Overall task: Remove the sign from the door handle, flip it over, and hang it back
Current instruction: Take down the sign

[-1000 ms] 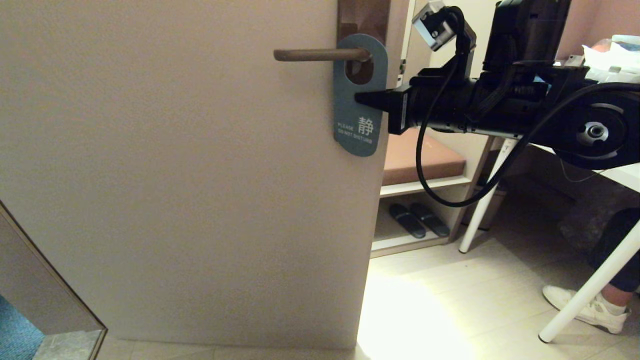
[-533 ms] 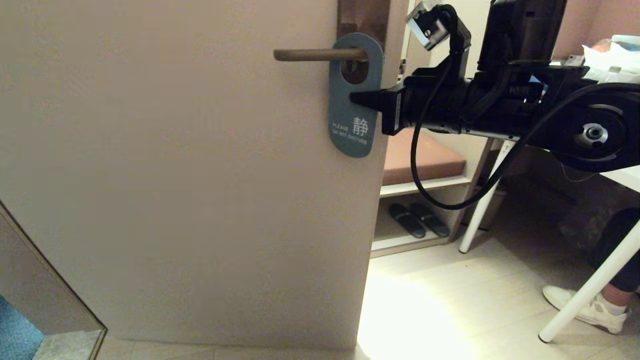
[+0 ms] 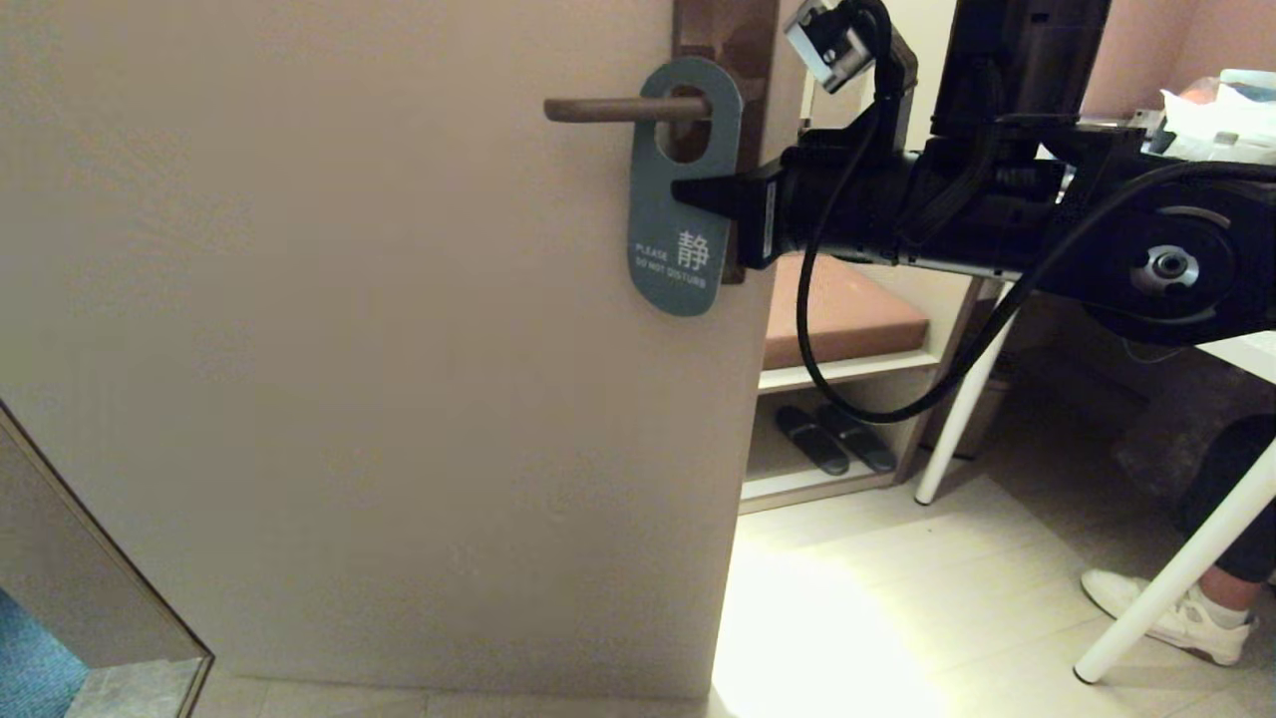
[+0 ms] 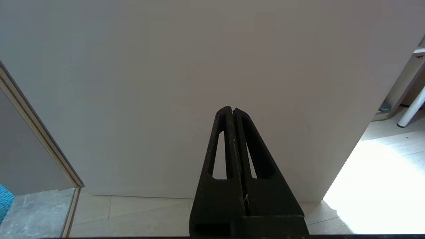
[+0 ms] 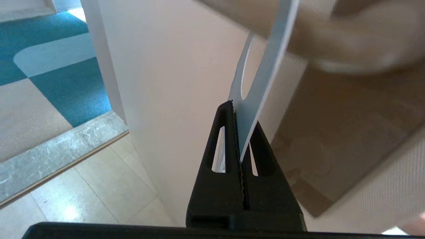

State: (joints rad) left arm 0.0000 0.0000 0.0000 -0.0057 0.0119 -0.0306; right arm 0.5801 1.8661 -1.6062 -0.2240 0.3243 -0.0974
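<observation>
Right claw (image 3: 690,191) clamped on the sign's (image 3: 678,249) edge, just below its oval hole; the wrist view shows the card pinched between the toothed fingers (image 5: 229,132). Sign sits on the handle (image 3: 623,109), bar through the hole, blue-grey "DO NOT DISTURB" face out, partway along the bar toward its free end and slightly tilted. Judgement: an edge grip keeps the hole clear so the card can slide off the lever tip; removal not yet done, flip and rehang remain. Left claw (image 4: 234,113) closed on nothing, low, facing the plain door (image 3: 349,349). Room: pale tiled floor (image 3: 897,598), bench shelf with slippers (image 3: 835,439), white desk leg (image 3: 1166,588), a bystander's sneaker (image 3: 1166,613)
</observation>
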